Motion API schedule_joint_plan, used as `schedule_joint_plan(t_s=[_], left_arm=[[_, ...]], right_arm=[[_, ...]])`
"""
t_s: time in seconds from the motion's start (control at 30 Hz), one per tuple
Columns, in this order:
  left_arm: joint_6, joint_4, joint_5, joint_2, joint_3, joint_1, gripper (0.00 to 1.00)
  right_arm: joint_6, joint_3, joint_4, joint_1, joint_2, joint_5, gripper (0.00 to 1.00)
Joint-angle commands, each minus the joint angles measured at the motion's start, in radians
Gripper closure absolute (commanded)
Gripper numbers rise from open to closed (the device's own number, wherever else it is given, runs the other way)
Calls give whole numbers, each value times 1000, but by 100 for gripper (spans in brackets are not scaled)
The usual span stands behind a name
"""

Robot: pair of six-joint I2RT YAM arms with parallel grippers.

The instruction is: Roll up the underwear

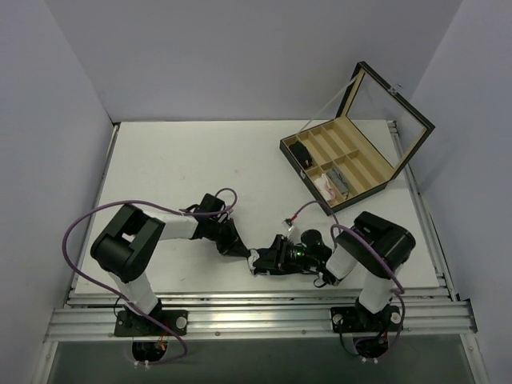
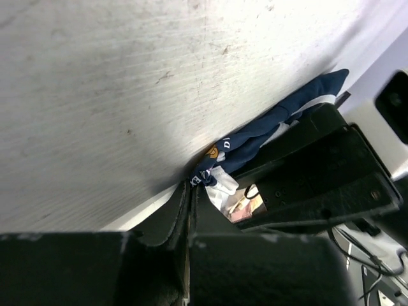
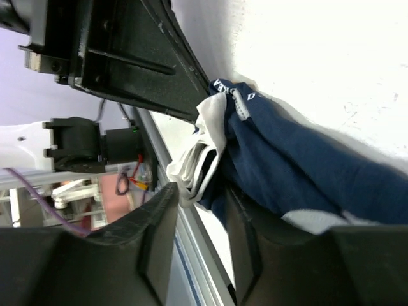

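The underwear is bunched on the table, well apart from the wooden box, down-left of it in top view. Left gripper has its jaws together, pinching 1 end of the fabric. Right gripper has its jaws apart, straddling the white trim without clamping it.

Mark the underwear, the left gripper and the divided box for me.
the underwear [image 3: 306, 166]: right wrist view, on the middle of the navy fabric.
the left gripper [image 2: 189, 197]: left wrist view, where its fingertips meet.
the divided box [image 1: 356, 152]: top external view, on a bare compartment.
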Motion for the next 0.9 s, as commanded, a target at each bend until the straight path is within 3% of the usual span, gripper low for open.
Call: schedule_joint_plan(t_s=[0.0,0.03,0.13,0.33,0.53,0.87], left_arm=[[40,-94,-101,-44,48,9,98],[38,-91,-101,-50,48,9,98],[36,-91,-105,-56,56,4,98],[49,-155,-165,-76,77,-17,98],[24,-157,-162,-64,77,-30,98],[21,-200,-191,-70,83,-37,98]], right_arm=[[-203,50,-647,12,-156,121,65],[-226,76,-821,12,-203,164,64],[-292,171,-1076,9,-352,218,60],[-369,326,-1431,28,-473,390,55],[-393,446,-1533,130,-536,517,57],[-361,572,-1482,272,-468,632,55]])
